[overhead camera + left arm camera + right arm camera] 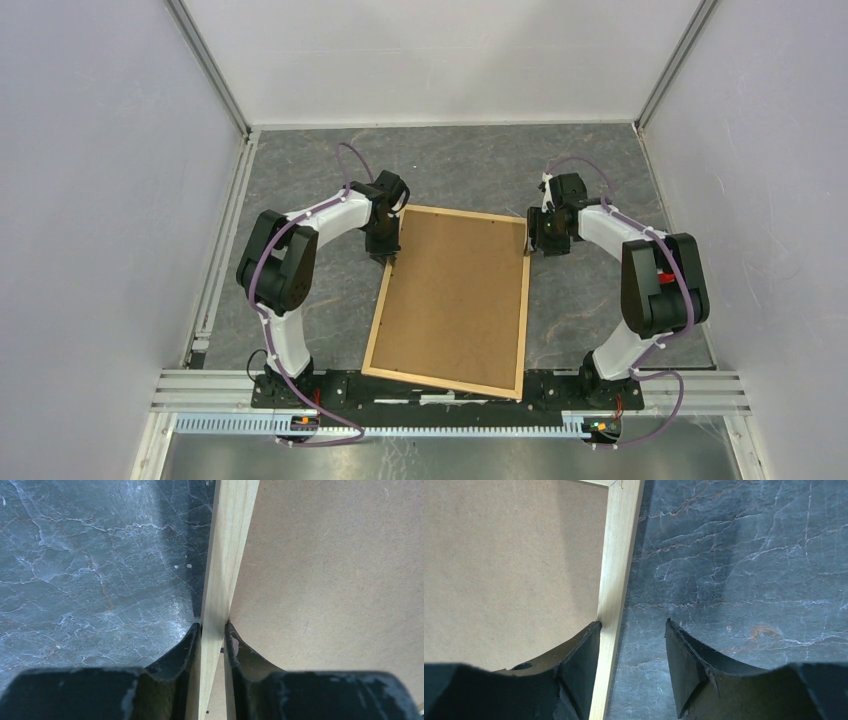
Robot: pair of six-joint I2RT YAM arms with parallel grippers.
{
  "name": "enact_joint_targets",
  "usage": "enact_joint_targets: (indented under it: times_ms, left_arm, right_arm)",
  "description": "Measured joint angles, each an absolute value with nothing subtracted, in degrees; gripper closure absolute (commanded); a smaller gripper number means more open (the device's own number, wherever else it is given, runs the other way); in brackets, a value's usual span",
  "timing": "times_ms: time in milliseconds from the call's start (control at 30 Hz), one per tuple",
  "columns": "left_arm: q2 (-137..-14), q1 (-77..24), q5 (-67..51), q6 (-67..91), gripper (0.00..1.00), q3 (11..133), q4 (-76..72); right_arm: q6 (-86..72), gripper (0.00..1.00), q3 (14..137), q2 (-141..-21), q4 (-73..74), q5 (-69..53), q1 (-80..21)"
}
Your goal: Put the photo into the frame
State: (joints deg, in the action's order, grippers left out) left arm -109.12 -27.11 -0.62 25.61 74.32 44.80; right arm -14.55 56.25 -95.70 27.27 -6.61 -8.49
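The light wood frame (521, 318) lies back side up on the table, filled by the plain brown backing board (455, 298). The photo is hidden from view. My left gripper (388, 254) is at the frame's left edge near the far corner, shut on the wooden strip (222, 575), one finger outside and one over the board. My right gripper (543, 242) is at the frame's right edge near the far right corner. It is open: one finger (584, 660) rests at the strip's (616, 570) inner side over the board, the other (689, 665) stands apart over the table.
The dark marbled table top (470, 165) stretches round the frame. White walls enclose the cell on three sides. An aluminium rail (450, 385) with both arm bases runs along the near edge, and the frame's near end overlaps it.
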Motion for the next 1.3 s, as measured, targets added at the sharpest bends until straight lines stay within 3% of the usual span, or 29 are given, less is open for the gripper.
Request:
enact_joint_targets:
  times_ms: [1300]
  left_arm:
    - [-109.08,-27.11,-0.60,25.61,0.98,74.28,44.75]
  right_arm:
    - [-14.76,0.45,53.19,-94.74,23.59,-9.67,-7.88]
